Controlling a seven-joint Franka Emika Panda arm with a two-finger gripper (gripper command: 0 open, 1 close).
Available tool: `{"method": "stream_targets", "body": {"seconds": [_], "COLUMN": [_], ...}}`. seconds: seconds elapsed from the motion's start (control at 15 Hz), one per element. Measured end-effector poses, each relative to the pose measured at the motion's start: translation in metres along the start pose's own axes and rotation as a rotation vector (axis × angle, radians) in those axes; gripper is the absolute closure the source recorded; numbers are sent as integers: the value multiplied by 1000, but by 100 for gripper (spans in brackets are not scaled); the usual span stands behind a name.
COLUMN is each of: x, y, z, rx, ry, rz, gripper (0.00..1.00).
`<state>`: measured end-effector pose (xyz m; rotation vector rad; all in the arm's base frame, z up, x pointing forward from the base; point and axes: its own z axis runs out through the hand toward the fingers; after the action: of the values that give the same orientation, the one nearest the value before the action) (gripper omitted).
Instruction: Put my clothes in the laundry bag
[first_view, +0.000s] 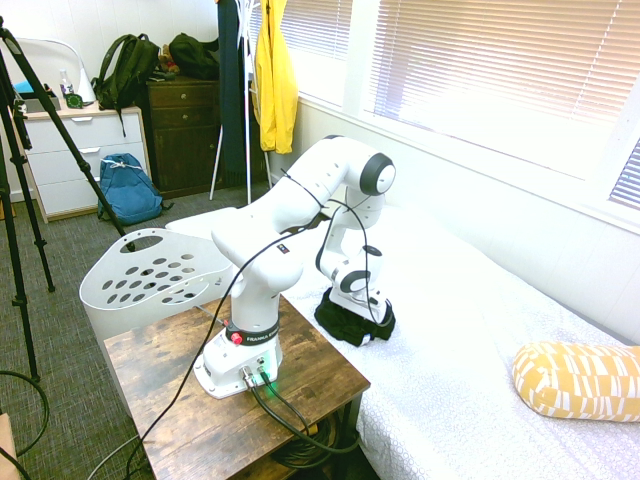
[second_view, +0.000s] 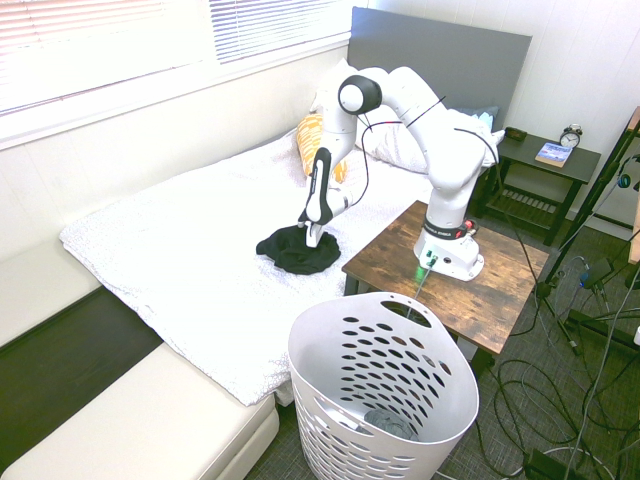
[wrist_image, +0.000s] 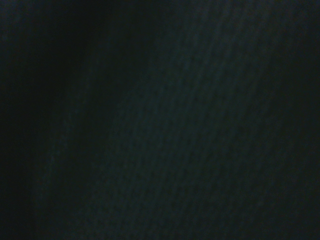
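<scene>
Hand (second_view: 313, 238) pointed down at the black clothes (second_view: 290, 252), its tip against or within the folds. Whether it was released or clenched on the cloth could not be told; the bundle hid the tip. Wrist view: dark knit filled the picture, consistent with very close range.

Left to right, second exterior view: clothes lay crumpled on the bed (second_view: 170, 250), near the edge of the table (second_view: 500, 290). Laundry basket (second_view: 460, 395) stood upright beside bed and table, open at the top, with some grey cloth (second_view: 390, 423) inside.

Step in hand, judged: picking up the clothes. Next move called for a firm pinch on several folds, a straight lift until the hem cleared the basket rim, a swing across, then release over the opening. Risk noted: a shallow pinch could drop the soft bundle or leave a sleeve draped outside.
</scene>
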<state>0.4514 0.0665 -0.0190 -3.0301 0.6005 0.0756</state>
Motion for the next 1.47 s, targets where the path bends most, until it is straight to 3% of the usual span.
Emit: {"method": "stream_targets", "body": {"seconds": [0.87,1.07,1.47], "x": [20,38,22], "y": [-15,-38,-129], "z": [-25,-83,-269], "rx": [45,78,125], "ry": [19,65,181], "rz": [10,-11,-137], "gripper": [100,100,100]}}
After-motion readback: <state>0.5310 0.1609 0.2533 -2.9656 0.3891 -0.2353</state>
